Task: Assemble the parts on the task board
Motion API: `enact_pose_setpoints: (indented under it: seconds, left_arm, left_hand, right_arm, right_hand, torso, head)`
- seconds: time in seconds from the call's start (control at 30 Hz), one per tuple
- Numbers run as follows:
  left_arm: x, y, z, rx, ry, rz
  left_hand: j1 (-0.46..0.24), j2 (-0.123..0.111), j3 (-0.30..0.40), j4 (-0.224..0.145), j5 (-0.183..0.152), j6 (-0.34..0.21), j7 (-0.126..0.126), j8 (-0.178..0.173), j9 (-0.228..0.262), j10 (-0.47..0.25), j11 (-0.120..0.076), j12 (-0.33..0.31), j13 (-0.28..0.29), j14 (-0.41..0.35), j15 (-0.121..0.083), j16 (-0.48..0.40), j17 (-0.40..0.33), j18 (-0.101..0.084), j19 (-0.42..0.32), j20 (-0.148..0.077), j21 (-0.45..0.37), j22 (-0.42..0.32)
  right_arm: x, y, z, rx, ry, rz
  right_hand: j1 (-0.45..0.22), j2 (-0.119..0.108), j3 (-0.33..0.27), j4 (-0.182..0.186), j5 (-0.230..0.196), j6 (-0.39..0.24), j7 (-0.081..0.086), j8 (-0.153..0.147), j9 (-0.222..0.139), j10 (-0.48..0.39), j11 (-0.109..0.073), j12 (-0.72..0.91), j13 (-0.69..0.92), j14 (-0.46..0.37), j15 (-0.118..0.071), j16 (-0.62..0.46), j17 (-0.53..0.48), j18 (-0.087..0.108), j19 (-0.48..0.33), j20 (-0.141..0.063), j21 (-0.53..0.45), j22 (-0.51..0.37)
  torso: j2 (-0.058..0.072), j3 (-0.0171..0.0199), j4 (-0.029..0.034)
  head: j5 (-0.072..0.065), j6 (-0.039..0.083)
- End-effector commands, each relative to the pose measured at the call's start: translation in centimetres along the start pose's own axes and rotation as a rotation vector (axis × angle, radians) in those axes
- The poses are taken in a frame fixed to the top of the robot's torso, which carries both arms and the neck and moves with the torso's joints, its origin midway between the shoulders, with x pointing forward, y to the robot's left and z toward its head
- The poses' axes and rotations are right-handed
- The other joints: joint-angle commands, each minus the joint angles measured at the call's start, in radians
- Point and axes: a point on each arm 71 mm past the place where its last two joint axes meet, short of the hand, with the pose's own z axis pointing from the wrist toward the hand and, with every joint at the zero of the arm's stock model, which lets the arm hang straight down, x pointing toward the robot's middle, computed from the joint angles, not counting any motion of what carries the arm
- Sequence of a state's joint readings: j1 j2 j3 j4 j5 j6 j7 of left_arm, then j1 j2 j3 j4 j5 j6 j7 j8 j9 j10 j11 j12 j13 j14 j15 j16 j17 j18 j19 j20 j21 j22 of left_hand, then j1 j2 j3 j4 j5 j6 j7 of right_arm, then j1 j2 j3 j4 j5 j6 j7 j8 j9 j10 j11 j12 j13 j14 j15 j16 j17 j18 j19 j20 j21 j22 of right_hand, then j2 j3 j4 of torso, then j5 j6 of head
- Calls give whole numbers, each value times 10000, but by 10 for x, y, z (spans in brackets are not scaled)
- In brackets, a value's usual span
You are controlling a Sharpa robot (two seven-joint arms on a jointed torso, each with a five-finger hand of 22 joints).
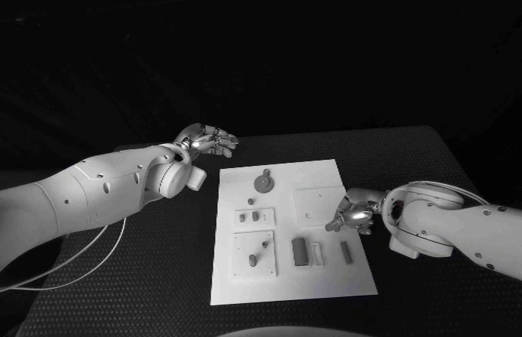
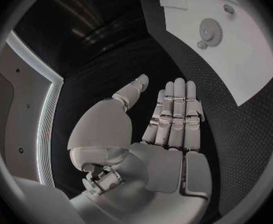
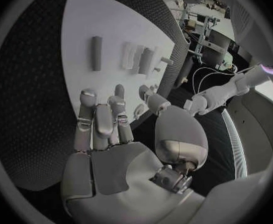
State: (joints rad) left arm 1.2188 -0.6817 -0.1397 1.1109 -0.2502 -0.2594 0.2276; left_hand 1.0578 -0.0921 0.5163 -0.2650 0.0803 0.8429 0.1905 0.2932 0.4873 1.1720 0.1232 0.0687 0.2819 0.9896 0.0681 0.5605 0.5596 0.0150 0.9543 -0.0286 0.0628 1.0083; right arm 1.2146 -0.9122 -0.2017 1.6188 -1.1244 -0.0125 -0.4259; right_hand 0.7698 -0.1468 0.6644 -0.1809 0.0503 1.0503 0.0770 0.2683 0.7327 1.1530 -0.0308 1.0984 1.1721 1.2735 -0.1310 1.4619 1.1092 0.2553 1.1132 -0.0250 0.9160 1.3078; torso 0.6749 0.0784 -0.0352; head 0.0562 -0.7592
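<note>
On the worktop (image 1: 130,277) we see the task board (image 1: 315,288), its parts (image 1: 299,251) seated near. Our left robot hand (image 1: 209,141) and right robot hand (image 1: 354,215) hang released; a low reach could scatter pieces.

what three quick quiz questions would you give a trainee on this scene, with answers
1. True or false: the left hand holds a part.
2. Which hand is over the task board? A) left B) right C) both
3. Fill in: the gear lies on the board's ___ half, far or near, counted from the robot.

Key
1. False. In the left wrist view the left hand's fingers are stretched out, with nothing in them, and it is over the black table beyond the board's far left corner.
2. B. The right hand is over the board's right edge, with nothing in it.
3. Far.
</note>
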Motion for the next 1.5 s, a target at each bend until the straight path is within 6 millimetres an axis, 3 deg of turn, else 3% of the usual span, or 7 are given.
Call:
enact_pose_setpoints:
  seconds: [0.03,0.2,0.43,0.7,1.13,1.3,1.5]
  left_arm:
    - [1,-2,0,93,154,-88]
    - [2,-2,0,94,183,-94]
    - [2,-2,0,80,215,-101]
    - [3,-2,0,69,246,-109]
    - [2,-1,0,54,264,-115]
    - [1,-1,-1,42,247,-112]
    - [1,-1,-1,33,252,-114]
  left_hand:
    - [-103,20,-19,70,38,-47,-32,63,-11,-61,-3,13,-15,32,48,-73,18,-59,-27,24,56,-18]
    - [-134,19,-30,92,35,-37,-37,72,-11,-59,-3,15,-17,31,51,-85,31,-61,-31,26,55,-23]
    - [-150,19,-36,103,34,-37,-38,74,-12,-60,-3,14,-19,31,52,-91,37,-62,-33,27,55,-25]
    - [-159,17,-40,108,34,-40,-37,73,-13,-62,-2,13,-20,30,52,-96,42,-62,-34,27,55,-27]
    - [-173,17,-44,118,34,-48,-35,71,-16,-68,-1,11,-23,27,54,-106,50,-61,-38,27,54,-30]
    - [-177,19,-45,123,35,-51,-35,70,-17,-70,0,11,-25,26,54,-110,54,-61,-41,27,54,-32]
    - [-182,21,-46,127,35,-53,-34,70,-18,-70,0,11,-25,25,54,-113,57,-62,-43,28,54,-33]
  right_arm:
    - [1,-7,-3,298,162,-1178]
    - [1,-14,-7,579,149,-1768]
    - [14,-22,-9,934,468,-2596]
    - [28,-22,-5,969,769,-2913]
    - [50,-15,6,818,937,-3264]
    - [55,-11,12,741,582,-3963]
    - [57,-7,15,675,142,-5101]
  right_hand:
    - [170,33,-37,-223,0,149,-30,65,31,134,-46,67,21,168,-33,82,100,65,66,-53,47,179]
    - [60,-4,-112,-194,0,386,-112,161,81,624,-123,547,378,347,-76,147,232,65,151,-62,64,163]
    - [-121,-305,-7,164,1,505,-170,197,146,760,-180,646,465,428,-120,172,250,65,209,-96,46,147]
    - [-249,-537,141,625,2,532,-181,182,193,784,-190,640,485,417,-125,184,215,65,213,-111,36,158]
    - [-282,-682,200,869,3,556,-187,174,221,781,-193,627,493,370,-113,186,157,65,170,-108,34,175]
    - [-232,-626,226,886,3,554,-187,168,228,773,-194,618,491,357,-112,188,142,65,160,-111,39,180]
    - [26,-19,-10,404,1,534,-176,133,266,725,-178,567,480,298,-90,206,86,65,55,-94,84,206]
  torso:
    - [3,4,17]
    - [7,10,6]
    - [5,5,8]
    - [6,-2,22]
    - [8,-7,24]
    - [6,-4,19]
    - [5,-3,19]
  head:
    - [-25,28]
    - [-31,30]
    - [-41,15]
    - [-41,-8]
    - [-45,-48]
    - [-35,-78]
    - [-28,-92]
